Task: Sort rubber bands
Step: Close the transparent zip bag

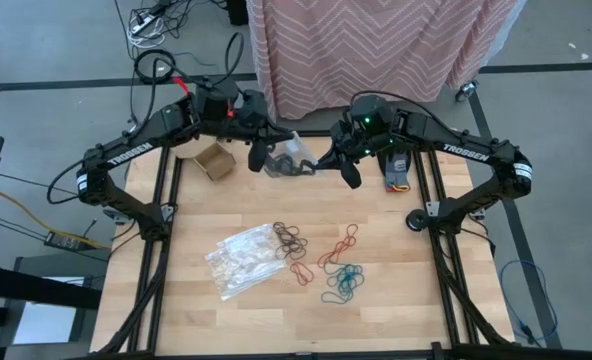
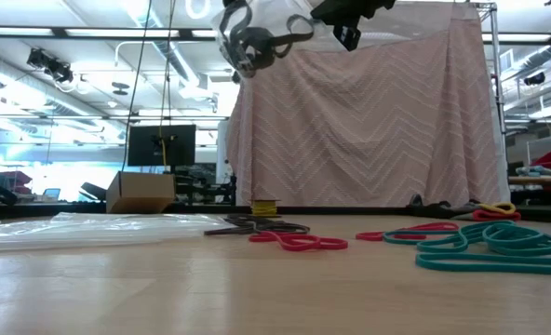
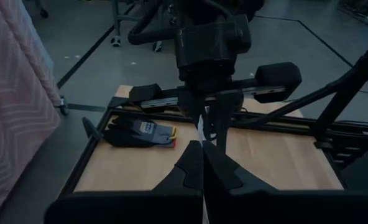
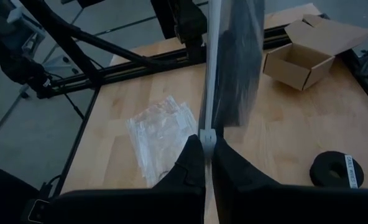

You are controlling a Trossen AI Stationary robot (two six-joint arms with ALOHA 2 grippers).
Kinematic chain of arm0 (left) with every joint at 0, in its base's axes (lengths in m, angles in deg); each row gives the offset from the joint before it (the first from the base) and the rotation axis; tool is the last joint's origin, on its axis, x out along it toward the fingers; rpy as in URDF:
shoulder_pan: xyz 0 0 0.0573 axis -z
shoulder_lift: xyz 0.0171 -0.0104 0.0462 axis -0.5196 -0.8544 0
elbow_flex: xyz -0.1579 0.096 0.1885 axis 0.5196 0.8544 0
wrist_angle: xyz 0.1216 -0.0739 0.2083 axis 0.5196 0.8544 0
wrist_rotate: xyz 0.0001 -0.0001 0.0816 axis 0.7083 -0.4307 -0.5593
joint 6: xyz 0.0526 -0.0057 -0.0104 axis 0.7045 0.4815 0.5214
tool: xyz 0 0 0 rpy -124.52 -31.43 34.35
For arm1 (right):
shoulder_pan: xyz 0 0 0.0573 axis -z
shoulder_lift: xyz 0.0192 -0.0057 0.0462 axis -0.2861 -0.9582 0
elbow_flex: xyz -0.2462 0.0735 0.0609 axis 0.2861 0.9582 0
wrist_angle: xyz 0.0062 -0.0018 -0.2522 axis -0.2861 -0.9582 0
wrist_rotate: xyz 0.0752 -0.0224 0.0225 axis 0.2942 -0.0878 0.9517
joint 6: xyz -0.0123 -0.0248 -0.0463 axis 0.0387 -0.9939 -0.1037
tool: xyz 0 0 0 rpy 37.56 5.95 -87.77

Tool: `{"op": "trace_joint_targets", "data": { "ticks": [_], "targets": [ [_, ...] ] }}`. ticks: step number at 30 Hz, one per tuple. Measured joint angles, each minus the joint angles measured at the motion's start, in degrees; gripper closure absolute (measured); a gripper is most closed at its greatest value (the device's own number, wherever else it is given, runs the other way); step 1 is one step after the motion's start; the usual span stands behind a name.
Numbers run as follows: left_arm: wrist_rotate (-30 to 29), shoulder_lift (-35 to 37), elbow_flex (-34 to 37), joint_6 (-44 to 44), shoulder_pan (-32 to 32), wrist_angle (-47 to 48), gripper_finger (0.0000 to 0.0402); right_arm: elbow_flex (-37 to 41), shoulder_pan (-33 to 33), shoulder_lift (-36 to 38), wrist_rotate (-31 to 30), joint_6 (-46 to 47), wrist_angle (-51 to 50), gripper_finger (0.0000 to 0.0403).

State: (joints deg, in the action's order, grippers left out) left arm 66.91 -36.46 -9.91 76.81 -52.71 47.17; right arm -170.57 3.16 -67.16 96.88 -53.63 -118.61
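We see both arms raised over the far middle of the table (image 1: 376,320), holding one clear plastic bag (image 1: 294,155) between them in the air. The left tool (image 1: 257,158) is pressed together on one edge of the bag; the right tool (image 1: 348,172) is pressed together on the opposite edge. Dark loops show inside the bag (image 2: 257,37), seen hanging high in the low view.

Loose rubber bands lie on the table nearer the front: a brown group (image 1: 289,240), red ones (image 1: 338,245), teal ones (image 1: 344,283). A pile of empty clear bags (image 1: 244,260) lies just beside the brown group. A small open cardboard box (image 1: 214,159) sits near the far left corner. A black glove (image 3: 137,132) lies by the right edge.
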Motion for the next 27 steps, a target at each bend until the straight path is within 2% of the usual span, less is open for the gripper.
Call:
{"op": "trace_joint_targets", "data": {
  "ticks": [22,27],
  "targets": [
    [-2.74,0.09,-3.42,2.75,0.00,2.96,0.0401,0.00,-0.02,0.00,-0.44,0.05,-1.41,0.0403],
    [-4.45,0.10,-3.45,2.68,-0.02,2.11,0.0382,0.04,-0.04,0.00,-1.33,0.59,-1.16,0.0403]
  ]
}}
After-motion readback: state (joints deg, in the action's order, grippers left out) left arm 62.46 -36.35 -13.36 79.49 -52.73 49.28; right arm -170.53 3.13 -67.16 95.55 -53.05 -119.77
